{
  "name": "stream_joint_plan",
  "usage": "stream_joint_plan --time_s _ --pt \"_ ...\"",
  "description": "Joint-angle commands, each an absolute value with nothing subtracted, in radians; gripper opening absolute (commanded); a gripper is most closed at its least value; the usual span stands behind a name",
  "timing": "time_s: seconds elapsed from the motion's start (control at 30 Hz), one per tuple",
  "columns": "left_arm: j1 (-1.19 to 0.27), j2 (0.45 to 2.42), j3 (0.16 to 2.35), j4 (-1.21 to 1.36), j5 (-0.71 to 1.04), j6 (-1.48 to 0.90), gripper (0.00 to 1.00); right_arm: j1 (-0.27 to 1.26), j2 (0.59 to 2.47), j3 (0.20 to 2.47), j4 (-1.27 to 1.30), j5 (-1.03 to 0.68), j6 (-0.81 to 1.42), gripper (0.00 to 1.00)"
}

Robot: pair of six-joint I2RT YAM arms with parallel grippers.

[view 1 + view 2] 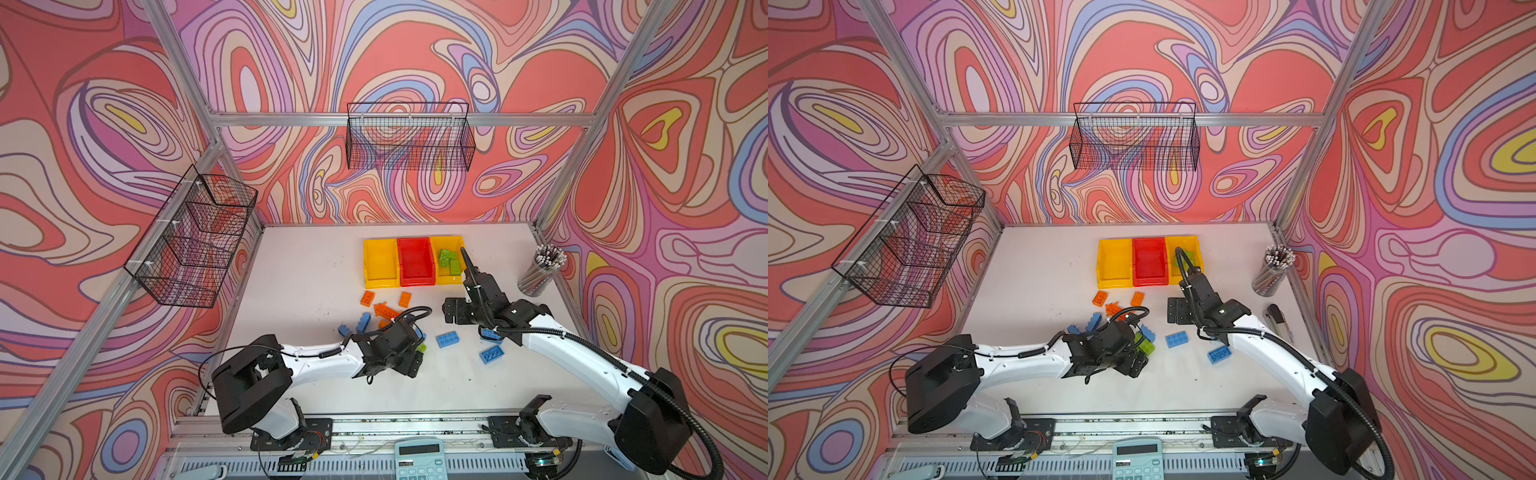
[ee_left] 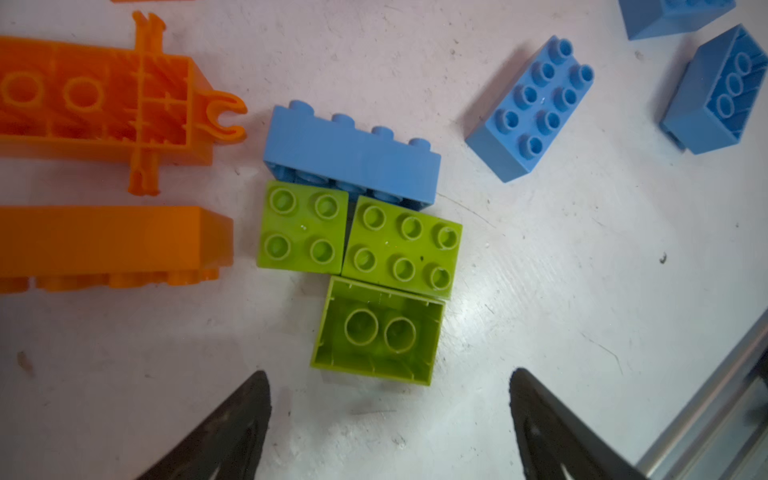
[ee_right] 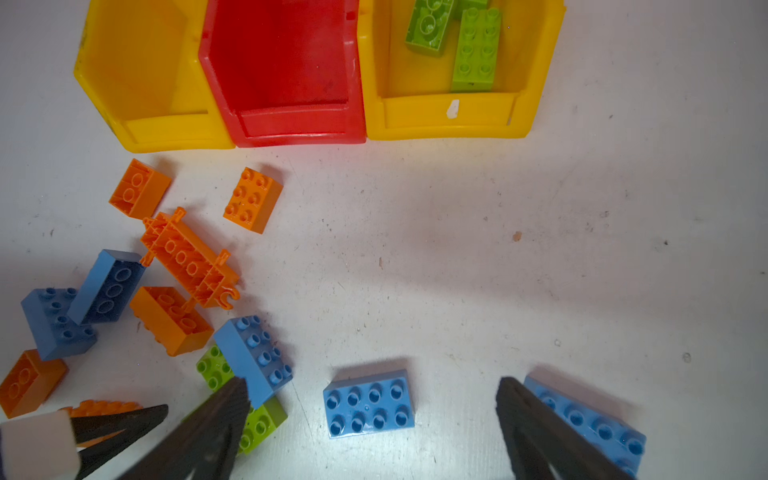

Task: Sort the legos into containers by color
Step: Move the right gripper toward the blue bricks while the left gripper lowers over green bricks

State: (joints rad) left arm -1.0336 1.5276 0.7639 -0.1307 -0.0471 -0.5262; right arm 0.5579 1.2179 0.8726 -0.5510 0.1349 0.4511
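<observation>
Three containers stand in a row at the back: a yellow bin, a red bin and a second yellow bin holding lime green legos. Orange legos, a jagged orange assembly and blue legos lie scattered in front. My left gripper is open and low over three lime green bricks; the upturned one lies just ahead of its fingertips. My right gripper is open above a blue brick, holding nothing.
A clear cup of pencils stands at the right edge, with a dark pen-like object near it. Black mesh baskets hang on the back wall and the left wall. A calculator sits beyond the front rail.
</observation>
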Motion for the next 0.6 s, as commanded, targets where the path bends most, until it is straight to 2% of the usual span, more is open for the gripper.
stream_joint_plan --time_s 0.0,0.23,0.57 --pt "-1.037 1.564 0.804 -0.195 -0.107 -0.466 0.85 0.56 1.186 0.851 -0.573 0.155 0.462 0.98" --pt "-1.036 1.603 0.827 -0.212 -0.155 -0.378 0.77 0.56 1.148 0.848 -0.591 0.173 0.463 0.98" --pt "-1.036 1.634 0.823 -0.154 -0.132 -0.313 0.76 0.56 1.126 0.847 -0.613 0.191 0.462 0.98"
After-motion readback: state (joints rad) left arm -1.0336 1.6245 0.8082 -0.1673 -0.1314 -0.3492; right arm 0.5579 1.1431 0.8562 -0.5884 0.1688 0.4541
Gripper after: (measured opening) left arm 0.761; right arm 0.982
